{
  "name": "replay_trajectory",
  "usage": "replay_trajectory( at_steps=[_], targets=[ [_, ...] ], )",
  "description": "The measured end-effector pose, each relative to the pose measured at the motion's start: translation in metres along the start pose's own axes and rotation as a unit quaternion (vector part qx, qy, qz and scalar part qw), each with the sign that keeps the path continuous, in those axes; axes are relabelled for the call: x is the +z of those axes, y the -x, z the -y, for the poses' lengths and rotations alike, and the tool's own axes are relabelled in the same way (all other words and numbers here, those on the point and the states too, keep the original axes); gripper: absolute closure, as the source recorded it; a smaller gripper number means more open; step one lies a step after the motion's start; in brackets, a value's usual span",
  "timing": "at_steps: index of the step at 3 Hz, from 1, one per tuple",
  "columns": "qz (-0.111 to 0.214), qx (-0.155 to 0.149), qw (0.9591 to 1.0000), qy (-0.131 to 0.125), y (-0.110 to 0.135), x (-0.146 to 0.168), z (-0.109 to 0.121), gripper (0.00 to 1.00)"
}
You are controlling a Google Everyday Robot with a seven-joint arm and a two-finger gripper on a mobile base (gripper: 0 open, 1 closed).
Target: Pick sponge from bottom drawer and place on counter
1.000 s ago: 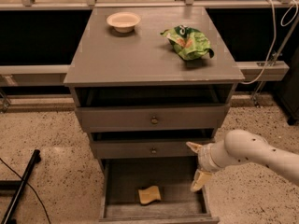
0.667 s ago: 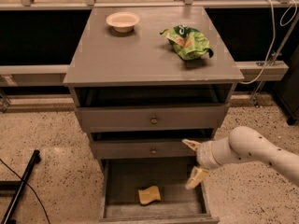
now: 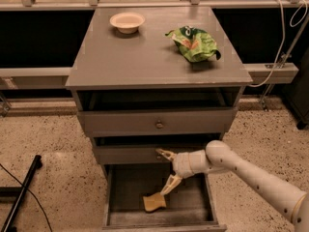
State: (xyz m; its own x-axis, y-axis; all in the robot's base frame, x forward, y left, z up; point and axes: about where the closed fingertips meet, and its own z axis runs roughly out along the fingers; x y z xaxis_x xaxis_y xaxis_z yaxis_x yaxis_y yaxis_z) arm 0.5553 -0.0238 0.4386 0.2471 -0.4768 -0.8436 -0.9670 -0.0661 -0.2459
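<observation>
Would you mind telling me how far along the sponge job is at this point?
Done: the bottom drawer stands pulled open, the sponge lying on its floor. In hand: the gripper hovers open just above the sponge, nothing grasped yet. Left: close on the sponge, lift it and set it on the counter, which holds a bowl and a green bag.
</observation>
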Motion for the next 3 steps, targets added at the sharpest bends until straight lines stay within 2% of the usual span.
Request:
replay_trajectory(
  at_steps=[1, 2, 3],
  targets=[
    [0.009, 0.018, 0.9998, 0.005, -0.008, 0.01, -0.014, 0.0],
    [0.007, 0.015, 0.9999, 0.005, -0.006, 0.008, -0.012, 0.0],
    [-0.001, 0.047, 0.9989, -0.004, -0.041, 0.018, -0.027, 0.0]
  ],
)
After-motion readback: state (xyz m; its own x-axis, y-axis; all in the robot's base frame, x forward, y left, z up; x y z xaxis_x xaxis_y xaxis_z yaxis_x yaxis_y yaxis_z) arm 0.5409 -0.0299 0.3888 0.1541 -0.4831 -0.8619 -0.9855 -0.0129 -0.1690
